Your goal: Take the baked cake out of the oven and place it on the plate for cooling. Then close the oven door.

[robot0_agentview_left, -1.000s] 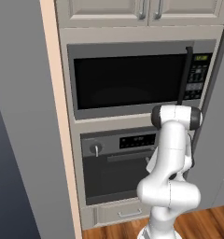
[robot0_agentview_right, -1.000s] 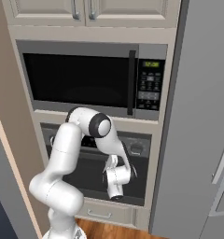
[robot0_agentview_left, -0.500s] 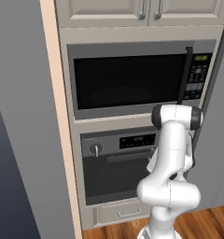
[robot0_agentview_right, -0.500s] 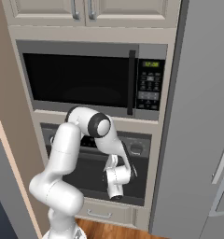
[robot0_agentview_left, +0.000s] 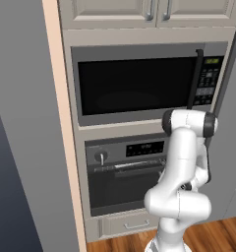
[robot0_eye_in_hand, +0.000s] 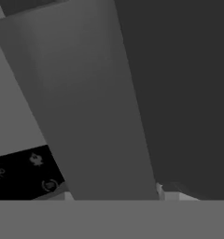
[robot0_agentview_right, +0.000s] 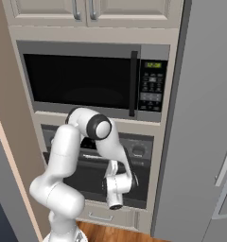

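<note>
Beige cabinetry [robot0_agentview_left: 139, 12], black microwave [robot0_agentview_left: 134, 86], wooden floor [robot0_agentview_left: 223, 234]

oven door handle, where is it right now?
The handle is a horizontal grey bar along the top of the slightly open oven door, just under the knob and display strip, below the microwave; the arm hides its right end.

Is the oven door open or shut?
Slightly open. The oven door stands nearly upright, tipped a little out from its frame, handle just under the display.

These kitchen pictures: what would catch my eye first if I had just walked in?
Most likely the white robot arm, bent in front of the grey oven set low in the tall cabinet wall. Its hand reaches in at the bar handle along the top of the oven door, which looks slightly open. Above sits a big black-windowed microwave.
</note>
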